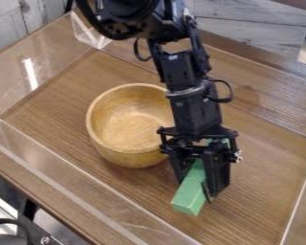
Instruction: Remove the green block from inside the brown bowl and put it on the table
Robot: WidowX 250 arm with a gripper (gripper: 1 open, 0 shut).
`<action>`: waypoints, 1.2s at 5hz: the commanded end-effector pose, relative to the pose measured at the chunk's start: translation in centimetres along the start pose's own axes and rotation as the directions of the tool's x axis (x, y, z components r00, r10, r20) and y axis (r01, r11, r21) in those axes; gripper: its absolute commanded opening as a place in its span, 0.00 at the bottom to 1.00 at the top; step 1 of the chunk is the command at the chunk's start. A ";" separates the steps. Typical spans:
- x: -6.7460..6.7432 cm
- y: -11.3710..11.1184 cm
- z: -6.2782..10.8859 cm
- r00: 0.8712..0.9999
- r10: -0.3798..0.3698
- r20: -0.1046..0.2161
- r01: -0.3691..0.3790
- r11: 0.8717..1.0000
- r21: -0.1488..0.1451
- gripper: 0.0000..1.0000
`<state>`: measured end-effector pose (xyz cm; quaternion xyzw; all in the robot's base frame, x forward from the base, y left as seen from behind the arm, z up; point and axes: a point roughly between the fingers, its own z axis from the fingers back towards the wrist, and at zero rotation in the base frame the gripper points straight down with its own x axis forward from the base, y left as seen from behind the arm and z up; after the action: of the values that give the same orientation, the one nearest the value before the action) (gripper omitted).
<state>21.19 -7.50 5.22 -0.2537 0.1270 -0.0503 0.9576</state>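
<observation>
The green block hangs tilted just right of the brown bowl, its lower end at or just above the table; whether it touches I cannot tell. My gripper is shut on the block's upper part, its black fingers on either side of it. The black arm comes down from the upper left, passing over the bowl's right rim. The bowl's inside is bare light wood with nothing in it.
Clear plastic walls run along the table's edges at the left and front. A pale surface lies beyond the far edge. Bare wood lies to the right of the gripper and in front of the bowl.
</observation>
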 end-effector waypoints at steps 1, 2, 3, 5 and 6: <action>0.8 -0.2 1.2 0.999 -0.020 0.041 0.020 1.000 -0.002 0.00; 0.8 -0.3 1.2 0.999 -0.020 0.036 0.020 1.000 -0.006 0.00; 0.7 -0.3 1.2 0.999 -0.020 0.032 0.020 1.000 -0.009 0.00; 0.6 -0.3 1.2 1.000 -0.020 0.024 0.020 1.000 -0.017 0.00; 0.6 -0.3 1.2 1.000 -0.020 0.019 0.020 1.000 -0.021 0.00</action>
<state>20.97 -7.47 5.37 -0.2641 0.1396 -0.0524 0.9529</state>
